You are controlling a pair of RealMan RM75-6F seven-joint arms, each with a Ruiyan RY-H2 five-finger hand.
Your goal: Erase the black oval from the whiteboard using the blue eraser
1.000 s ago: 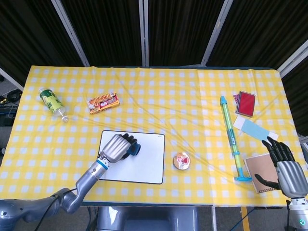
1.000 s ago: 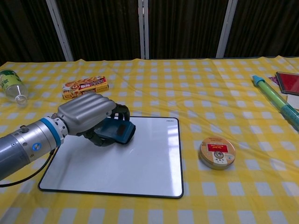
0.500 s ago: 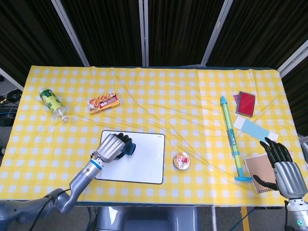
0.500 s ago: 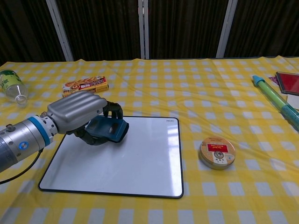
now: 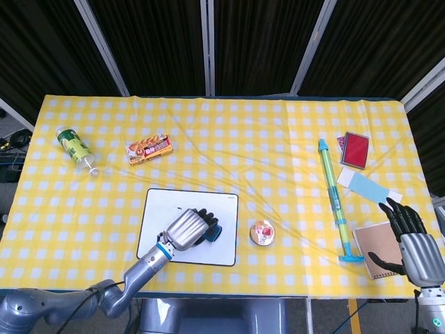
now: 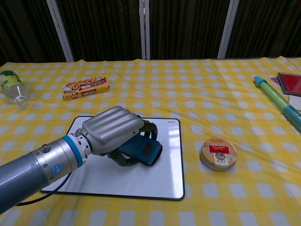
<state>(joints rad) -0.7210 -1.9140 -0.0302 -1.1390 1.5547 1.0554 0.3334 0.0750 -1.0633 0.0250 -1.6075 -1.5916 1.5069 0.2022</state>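
The whiteboard [image 5: 161,212] lies on the yellow checked cloth near the table's front edge, left of centre. My left hand [image 5: 188,229] rests on its lower right part and grips the blue eraser [image 5: 213,234], pressing it flat on the board. The chest view shows the same hand [image 6: 113,129] over the eraser [image 6: 146,150] on the whiteboard [image 6: 155,181]. No black oval shows on the bare parts of the board; the hand hides the middle. My right hand [image 5: 411,240] hangs open at the front right corner, holding nothing.
A plastic bottle [image 5: 75,148] and a snack box [image 5: 149,148] lie at the back left. A round tin [image 5: 262,232] sits just right of the board. Further right are a long teal pump toy [image 5: 332,198], a red case [image 5: 357,149], a blue strip [image 5: 368,186] and a brown notebook [image 5: 375,249].
My left hand has slid the eraser from the board's upper middle across to its lower right. The right hand has stayed in place.
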